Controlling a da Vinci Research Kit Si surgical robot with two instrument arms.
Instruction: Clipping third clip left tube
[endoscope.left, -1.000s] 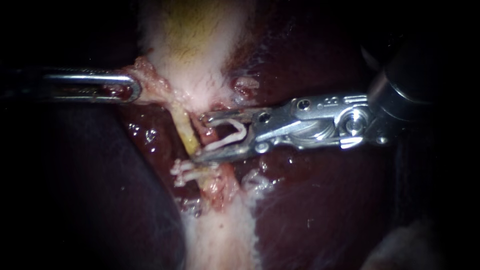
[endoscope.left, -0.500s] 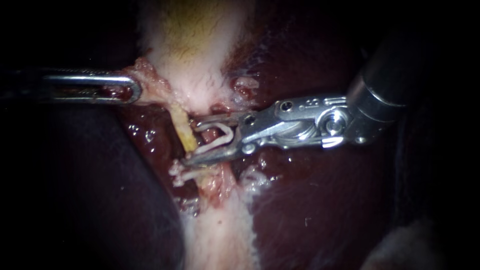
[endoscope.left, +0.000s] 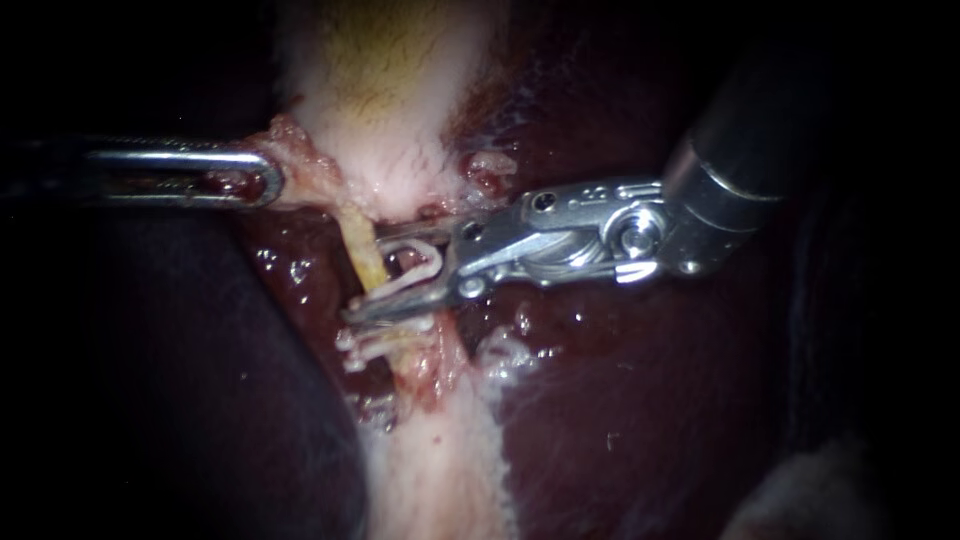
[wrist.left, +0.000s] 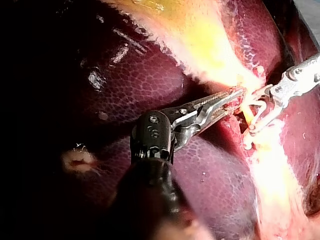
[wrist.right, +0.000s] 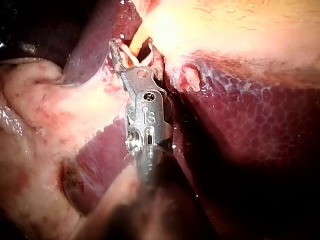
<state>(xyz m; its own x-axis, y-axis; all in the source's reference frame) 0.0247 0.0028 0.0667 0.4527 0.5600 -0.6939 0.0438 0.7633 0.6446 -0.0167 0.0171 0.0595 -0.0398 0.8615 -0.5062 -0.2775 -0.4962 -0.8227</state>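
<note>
A yellowish tube (endoscope.left: 362, 258) runs down from the pale gallbladder (endoscope.left: 390, 100). My right instrument (endoscope.left: 365, 275) comes in from the right. Its jaws stand wide apart and hold a white open clip (endoscope.left: 420, 272). They straddle the tube, one jaw above it and one below, just above two white clips (endoscope.left: 375, 343) that sit on the tube. My left instrument (endoscope.left: 262, 180) is shut on ragged tissue beside the gallbladder's neck. The left wrist view shows that grip (wrist.left: 234, 95); the right wrist view shows the clip (wrist.right: 131, 56) at the tube.
Dark red liver (endoscope.left: 650, 400) lies on both sides of the tube. A pale band of tissue (endoscope.left: 440, 470) runs on below the clips. A small reddish strand (endoscope.left: 405, 262) shows inside the open clip.
My right instrument has slid left with its clip, so its jaws now reach across the yellowish tube. The left instrument and the tissue it holds have not moved.
</note>
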